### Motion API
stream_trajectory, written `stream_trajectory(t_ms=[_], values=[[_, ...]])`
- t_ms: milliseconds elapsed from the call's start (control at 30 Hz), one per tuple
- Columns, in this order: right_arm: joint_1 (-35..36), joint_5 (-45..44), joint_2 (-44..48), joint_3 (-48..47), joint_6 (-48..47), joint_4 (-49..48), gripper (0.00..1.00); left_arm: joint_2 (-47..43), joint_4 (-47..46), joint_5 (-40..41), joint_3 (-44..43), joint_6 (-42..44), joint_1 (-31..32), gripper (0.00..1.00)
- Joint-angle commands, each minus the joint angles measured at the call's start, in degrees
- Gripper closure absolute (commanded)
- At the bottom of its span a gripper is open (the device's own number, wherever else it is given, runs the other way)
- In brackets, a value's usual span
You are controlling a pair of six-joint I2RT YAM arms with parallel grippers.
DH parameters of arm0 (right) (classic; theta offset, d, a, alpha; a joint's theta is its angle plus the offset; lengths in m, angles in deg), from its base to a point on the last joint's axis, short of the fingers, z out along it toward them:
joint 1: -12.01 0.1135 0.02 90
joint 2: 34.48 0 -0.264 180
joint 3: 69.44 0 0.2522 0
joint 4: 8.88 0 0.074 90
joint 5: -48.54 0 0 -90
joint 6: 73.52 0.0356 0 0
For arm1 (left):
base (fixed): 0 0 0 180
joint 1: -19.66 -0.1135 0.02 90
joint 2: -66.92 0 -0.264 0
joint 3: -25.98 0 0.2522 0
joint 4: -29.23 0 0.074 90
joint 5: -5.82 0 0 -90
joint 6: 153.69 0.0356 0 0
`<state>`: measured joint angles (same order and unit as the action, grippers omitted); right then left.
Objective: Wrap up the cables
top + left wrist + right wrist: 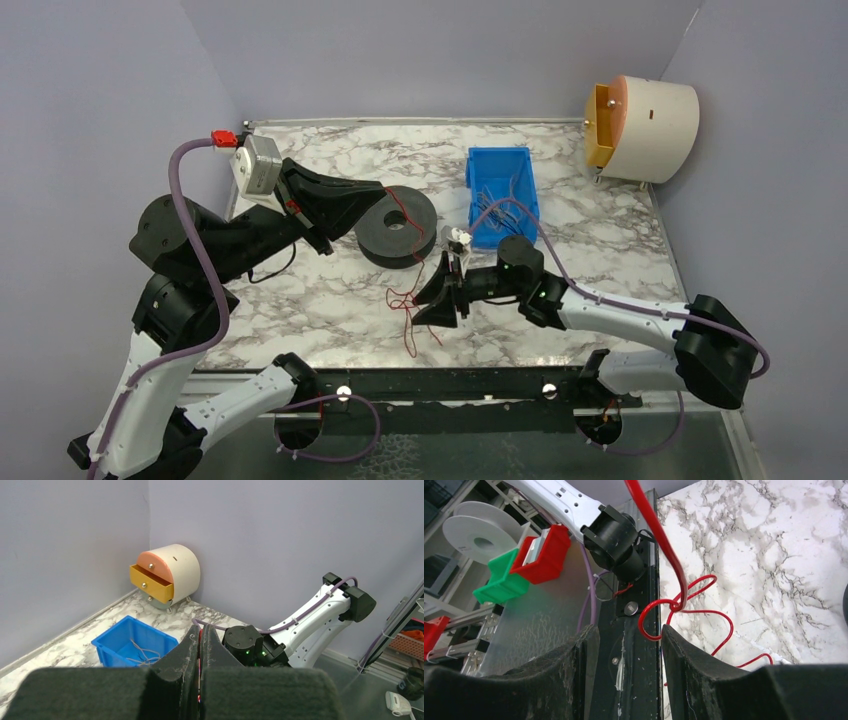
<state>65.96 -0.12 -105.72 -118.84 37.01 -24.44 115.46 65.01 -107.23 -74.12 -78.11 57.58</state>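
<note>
Red cable (680, 580) sits pinched in my left gripper (200, 632) over the black spool (375, 240). My right gripper (626, 645) is half open, so unguided loops could knot.

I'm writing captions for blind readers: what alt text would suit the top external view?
Seen from above, the left claw pinches a red cable at the rim of a black spool on a marble table. The right claw hangs open by the cable's loose tangle, with a blue bin behind it.
</note>
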Motion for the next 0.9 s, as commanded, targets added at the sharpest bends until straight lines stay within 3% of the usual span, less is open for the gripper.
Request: stream_trajectory(t_ms=[0, 233, 333, 700, 867], values=[[0.36, 1.6, -0.77, -1.63, 0.69, -4.95, 0.46, -0.2, -1.09, 0.65, 0.04, -0.09, 0.16, 1.0], [0.36, 4.92, -2.29, -1.59, 4.15, -10.65, 0.46, -0.15, -1.05, 0.89, 0.22, 0.17, 0.15, 1.0], [0.36, 7.17, -3.67, -1.13, 7.3, -14.25, 0.51, -0.17, -1.02, 1.65, 0.27, 0.26, 0.15, 1.0], [0.36, 4.43, 1.02, 3.56, 18.66, -31.58, 0.52, 0.75, 3.2, 16.27, 3.4, 0.0, 0.19, 1.0], [0.36, -0.71, 8.17, 3.32, 19.22, -30.91, 0.51, -0.56, 5.37, 27.26, 8.04, -0.25, 0.15, 1.0]])
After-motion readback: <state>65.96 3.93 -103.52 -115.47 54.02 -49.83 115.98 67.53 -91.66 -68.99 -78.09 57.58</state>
